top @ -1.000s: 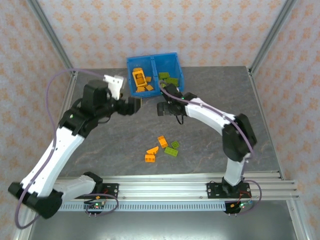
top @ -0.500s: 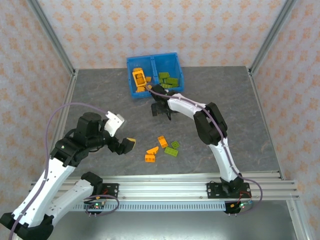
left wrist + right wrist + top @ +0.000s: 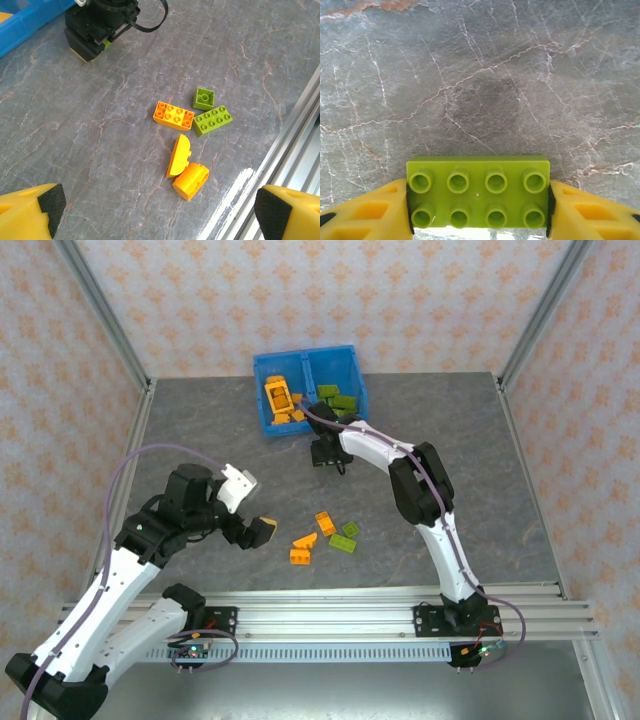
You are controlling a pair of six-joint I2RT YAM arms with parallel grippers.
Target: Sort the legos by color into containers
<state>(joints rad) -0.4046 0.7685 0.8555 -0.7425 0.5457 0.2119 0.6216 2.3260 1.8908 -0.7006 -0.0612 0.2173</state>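
Since a second ago your left arm has swung back from the bin to the near half of the table [image 3: 200, 430], and the right arm has folded its elbow in with its wrist just short of the bin. Starting nearest you: the left gripper [image 3: 258, 532] is spread wide with nothing between its fingers [image 3: 30, 210]. It's facing the loose pile just to its right, so it's the closer arm for those. That pile is an orange rounded block [image 3: 191, 180] touching an orange curved piece [image 3: 179, 155], then an orange eight-stud brick [image 3: 173, 115], a green eight-stud brick [image 3: 213, 120] and a small green square [image 3: 203, 98]. Further out, the right gripper [image 3: 328, 452] is clamped on a lime eight-stud brick [image 3: 477, 192], studs facing the wrist camera, its long axis running finger to finger and bare table beyond it. What the drop turns on is that the blue bin [image 3: 300, 354] sits just past that gripper. Its green compartment [image 3: 345, 365] is on the far-right side and its orange compartment [image 3: 270, 368] on the far-left, so you'd want to carry the brick away from you and a touch right before you let go.
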